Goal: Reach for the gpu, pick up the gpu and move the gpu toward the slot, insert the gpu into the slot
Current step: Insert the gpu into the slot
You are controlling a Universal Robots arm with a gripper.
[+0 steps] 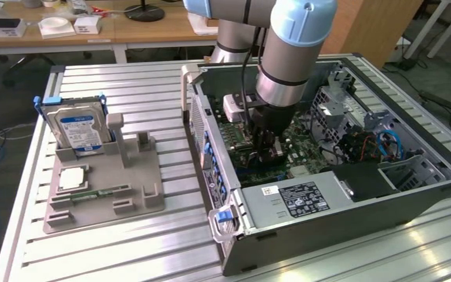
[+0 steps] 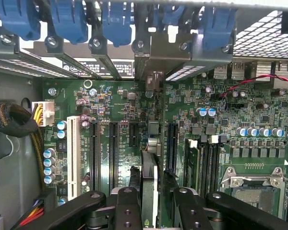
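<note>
The gripper (image 2: pixel 151 201) is seen inside the open computer case (image 1: pixel 327 217), its two fingers (image 2: pixel 127 206) closed on the gpu (image 2: pixel 150 177), which is held edge-on between them. In the wrist view the card is shown as a thin upright edge with a pale strip along it, standing over the green motherboard (image 2: pixel 230 129) in line with the row of long black expansion slots (image 2: pixel 94 153). Its metal end bracket (image 2: pixel 153 62) is seen standing among the case's rear bracket openings, beneath the blue retention clips (image 2: pixel 67 21). Whether the card's lower edge is seated in a slot cannot be told.

In the exterior view the gripper (image 1: pixel 263 147) is lowered deep into the case, close to the wall on the exterior view's left, with the arm (image 1: pixel 292 53) rising straight above it.

Well apart, toward the exterior view's left, a grey fixture (image 1: pixel 124 200) is set on the slatted table (image 1: pixel 131 82). A blue-labelled hard drive (image 1: pixel 77 126) is held upright in it, and a thin green memory stick (image 1: pixel 92 194) lies flat on it.
</note>
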